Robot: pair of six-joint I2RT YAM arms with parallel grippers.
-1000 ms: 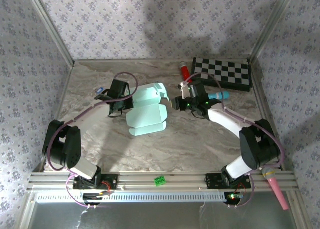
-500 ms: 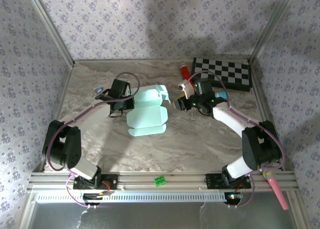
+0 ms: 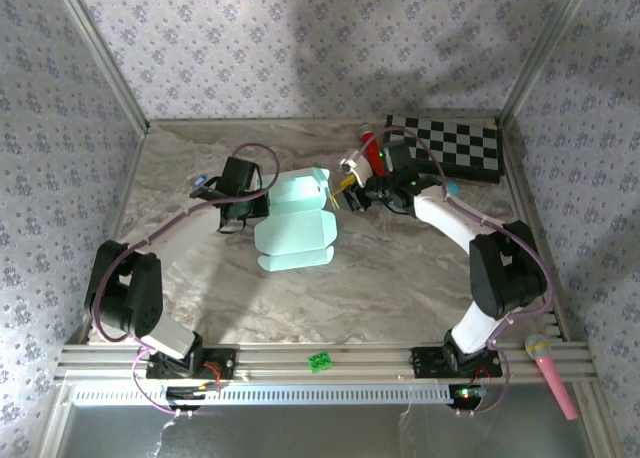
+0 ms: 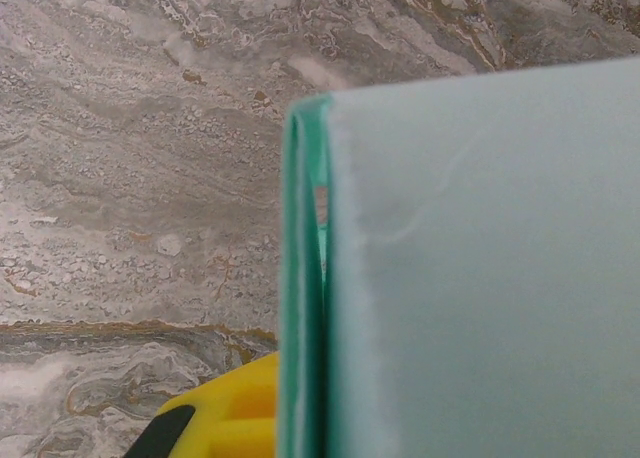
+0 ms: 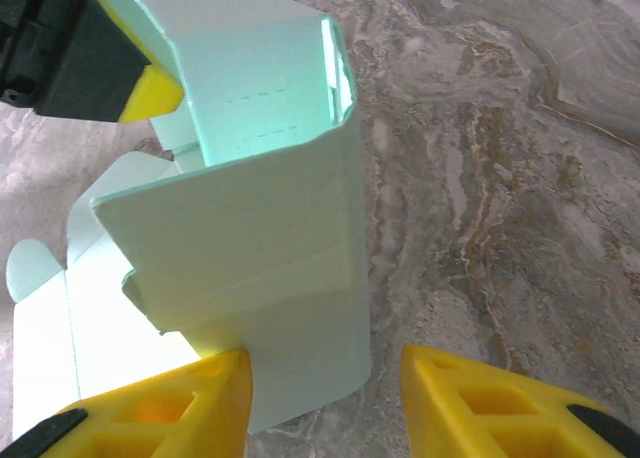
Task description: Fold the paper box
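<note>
The pale mint-green paper box point(image 3: 293, 228), a thin die-cut card sheet with tabs, lies near the middle of the marbled table point(image 3: 400, 278), between your two arms. Its long axis runs from the near side toward the far wall, leaning slightly to the right. The near half rests flat on the table. The far half is raised and bent into a wall.

Your left hand point(image 3: 258, 206) sits at the box's left edge, on the raised part. Its jaws are closed on the card. In the left wrist view the doubled card edge point(image 4: 300, 278) runs straight up from beside the yellow finger point(image 4: 225, 423), so take this hand as the anchor.

Your right hand point(image 3: 337, 196) is at the box's far right corner, reaching in from the right, so the box lies to its left. In the right wrist view the folded panel point(image 5: 250, 248) stands just ahead of this hand point(image 5: 325, 378), and the panel's lower corner reaches into the gap. The jaws stand partly apart and clamp nothing. The left yellow finger point(image 5: 180, 403) meets the bottom of the panel, though you cannot tell whether it actually presses on it.

The right hand is the free one and the nearer to the loose panel, so the next fold probably falls to it. That likely means pushing the panel leftward, across the long axis, against the left hand's grip.
</note>
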